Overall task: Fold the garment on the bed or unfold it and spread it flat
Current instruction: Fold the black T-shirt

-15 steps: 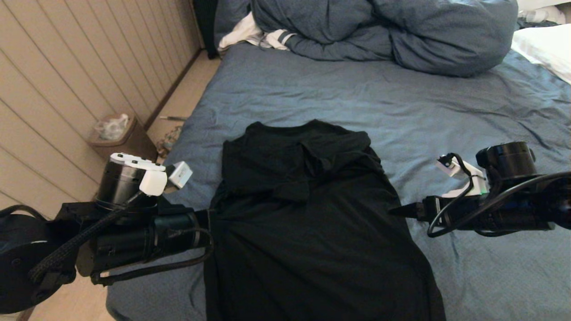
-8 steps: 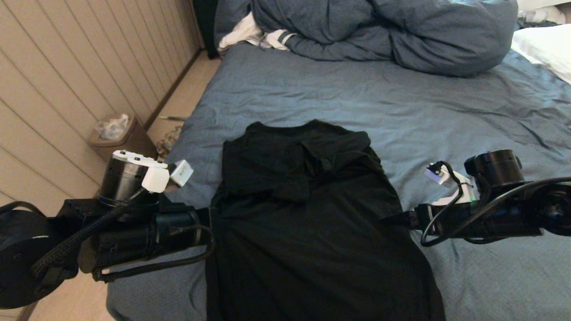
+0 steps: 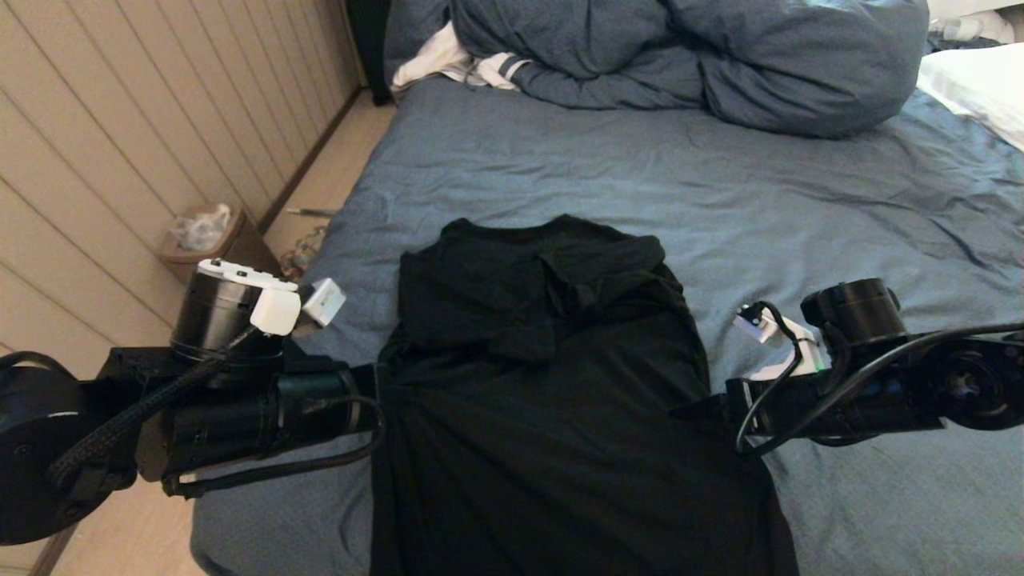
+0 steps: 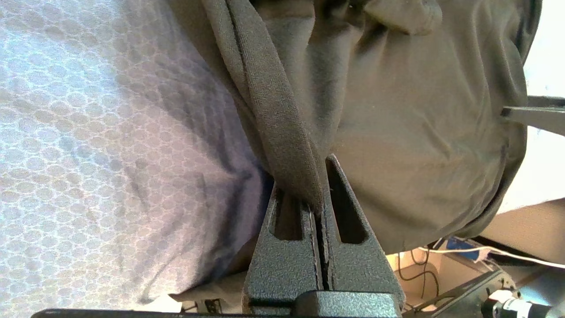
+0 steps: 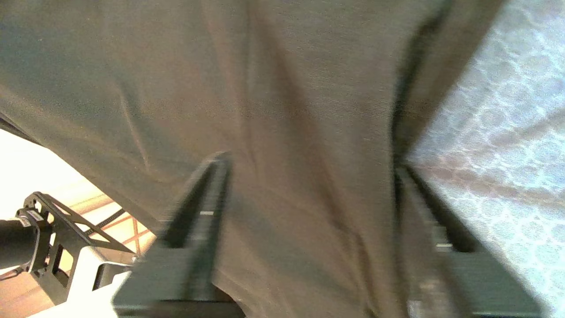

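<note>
Currently your left end effector [image 4: 320,185] pinches the black T-shirt's [image 3: 544,384] left edge; right end effector [image 5: 309,176], fingers apart, straddles the opposite edge on the bed [image 3: 800,192].

I see a blue duvet [image 3: 688,56] bunched far, a white striped cloth [image 3: 456,64] left of it, a pillow [image 3: 980,88] far right, and a bin [image 3: 212,244] on the floor [image 3: 332,176] left.

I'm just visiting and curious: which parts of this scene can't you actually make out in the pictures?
- Garment: its lower hem is cut off by the head view's bottom edge; no print shows.
- Right end effector: motion blur in the right wrist view hides whether it grips yet.
- Left end effector: its fingertips merge into the black cloth in the head view.
</note>
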